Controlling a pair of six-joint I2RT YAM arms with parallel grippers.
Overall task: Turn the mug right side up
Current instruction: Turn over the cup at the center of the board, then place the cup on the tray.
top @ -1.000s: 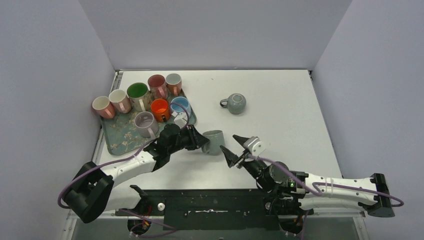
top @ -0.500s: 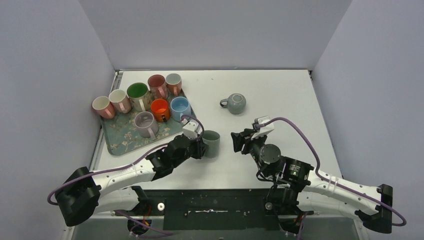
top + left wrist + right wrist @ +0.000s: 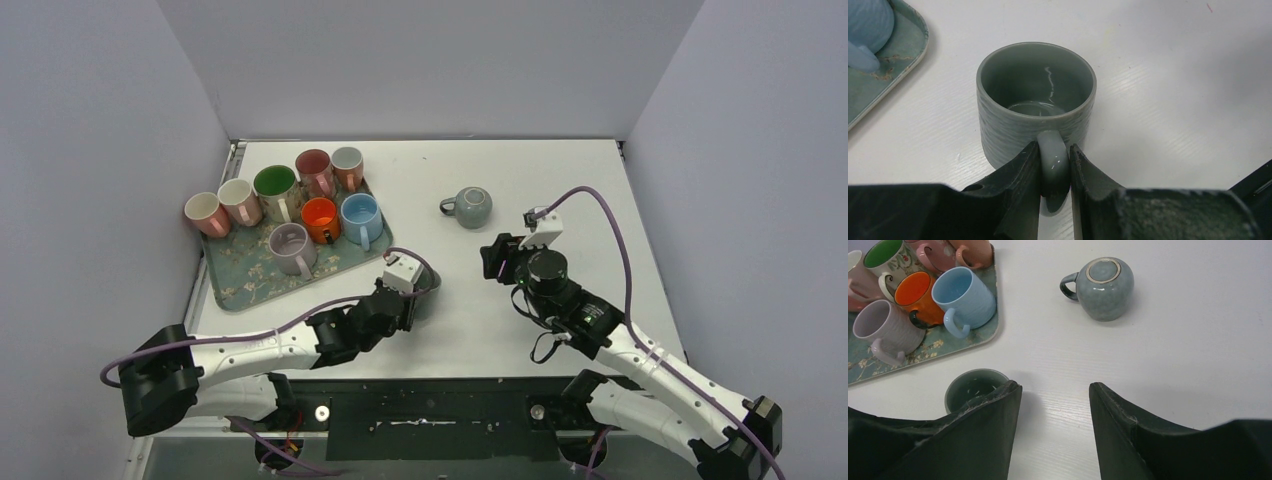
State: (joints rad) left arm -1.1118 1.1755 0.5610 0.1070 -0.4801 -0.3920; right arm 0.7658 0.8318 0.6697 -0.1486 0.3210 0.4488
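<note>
Since the earlier frame the left jaws have drawn the green-grey mug [image 3: 1036, 102] nearer and set it upright. They are clamped on its handle [image 3: 1053, 155], I think to steady it on the tabletop [image 3: 590, 190] near the tray [image 3: 240, 285]. The right jaws stand apart, empty, facing an upside-down round mug [image 3: 1105, 282]

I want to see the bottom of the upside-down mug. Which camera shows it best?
The right wrist view: the upside-down mug looks big there, its pale base ring facing up and handle pointing left. The top external view shows it small. The left wrist view misses it.
</note>
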